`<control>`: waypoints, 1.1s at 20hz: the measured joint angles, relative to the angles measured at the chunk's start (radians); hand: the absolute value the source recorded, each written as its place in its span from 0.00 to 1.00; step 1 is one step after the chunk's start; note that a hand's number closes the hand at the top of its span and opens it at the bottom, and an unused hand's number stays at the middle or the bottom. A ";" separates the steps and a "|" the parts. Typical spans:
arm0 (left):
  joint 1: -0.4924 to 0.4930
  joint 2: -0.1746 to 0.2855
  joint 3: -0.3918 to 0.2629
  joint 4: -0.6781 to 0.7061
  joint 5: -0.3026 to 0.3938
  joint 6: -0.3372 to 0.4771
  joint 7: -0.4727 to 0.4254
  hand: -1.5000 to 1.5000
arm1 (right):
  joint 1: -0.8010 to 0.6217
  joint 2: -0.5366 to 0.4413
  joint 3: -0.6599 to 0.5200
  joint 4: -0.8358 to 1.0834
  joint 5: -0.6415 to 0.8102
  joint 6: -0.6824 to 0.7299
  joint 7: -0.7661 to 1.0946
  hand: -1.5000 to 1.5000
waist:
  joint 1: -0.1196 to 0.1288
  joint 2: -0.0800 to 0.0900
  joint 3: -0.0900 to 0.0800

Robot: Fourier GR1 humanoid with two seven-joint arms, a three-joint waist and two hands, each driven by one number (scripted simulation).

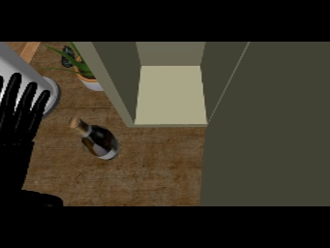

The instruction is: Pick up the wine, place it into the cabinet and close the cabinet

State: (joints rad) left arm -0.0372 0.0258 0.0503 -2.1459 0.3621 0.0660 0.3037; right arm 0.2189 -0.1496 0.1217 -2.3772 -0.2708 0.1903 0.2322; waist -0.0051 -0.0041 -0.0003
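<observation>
Potted plant (83,72) half behind the cabinet (119,82) wall, top cropped.

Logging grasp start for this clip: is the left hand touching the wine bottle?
Apart. The head view shows a strip of bare counter between the open left hand and the wine bottle.

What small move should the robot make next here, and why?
Probably bring the left hand rightward toward the wine bottle: it sits untouched on the counter beside that open hand, and the cabinet already stands open. The right hand is out of view.
</observation>
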 measured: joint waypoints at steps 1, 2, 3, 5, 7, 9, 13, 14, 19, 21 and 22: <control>-0.003 0.006 0.002 -0.039 0.013 0.020 0.048 0.00 | -0.003 0.003 0.010 -0.009 0.000 -0.012 0.024 0.00 | 0.002 0.000 0.000; -0.002 0.007 0.001 -0.064 0.014 0.036 0.073 0.00 | 0.006 -0.002 0.014 -0.019 -0.002 -0.013 0.043 0.00 | 0.001 0.000 0.000; -0.002 0.010 0.006 -0.081 0.023 0.046 0.093 0.00 | 0.013 -0.007 0.004 -0.025 -0.005 -0.010 0.051 0.00 | 0.000 0.000 0.000; -0.008 0.026 0.026 -0.132 0.048 0.073 0.152 0.00 | 0.024 -0.013 0.003 -0.031 -0.008 -0.006 0.067 0.00 | 0.000 0.000 0.000; -0.020 0.041 0.043 -0.170 0.066 0.098 0.201 0.00 | 0.025 -0.009 0.014 -0.036 -0.008 -0.012 0.081 0.00 | 0.000 0.000 0.000; -0.017 0.043 0.036 -0.196 0.062 0.121 0.230 0.00 | 0.046 -0.007 0.032 -0.042 -0.007 -0.009 0.085 0.00 | -0.001 -0.001 0.000; -0.070 0.069 0.042 -0.201 0.059 0.174 0.299 0.00 | 0.034 0.002 0.068 -0.050 -0.001 -0.035 0.113 0.00 | -0.003 -0.001 0.000; -0.069 0.073 0.050 -0.202 0.059 0.175 0.304 0.00 | 0.032 0.003 0.074 -0.052 0.001 -0.041 0.119 0.00 | -0.002 -0.001 0.000; -0.092 0.111 0.091 -0.210 0.061 0.210 0.376 0.00 | 0.021 -0.004 0.081 -0.059 0.009 -0.058 0.136 0.00 | 0.000 -0.003 0.000; -0.095 0.114 0.095 -0.212 0.060 0.221 0.388 0.00 | 0.024 0.006 0.105 -0.060 0.015 -0.069 0.134 0.00 | -0.001 -0.004 0.000; -0.095 0.118 0.103 -0.214 0.060 0.226 0.397 0.00 | 0.024 0.006 0.109 -0.061 0.019 -0.073 0.132 0.00 | 0.000 -0.004 0.000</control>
State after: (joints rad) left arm -0.1318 0.1442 0.1535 -2.3596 0.4224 0.2923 0.7002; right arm 0.2431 -0.1434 0.2303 -2.4386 -0.2521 0.1174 0.3642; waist -0.0052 -0.0085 -0.0005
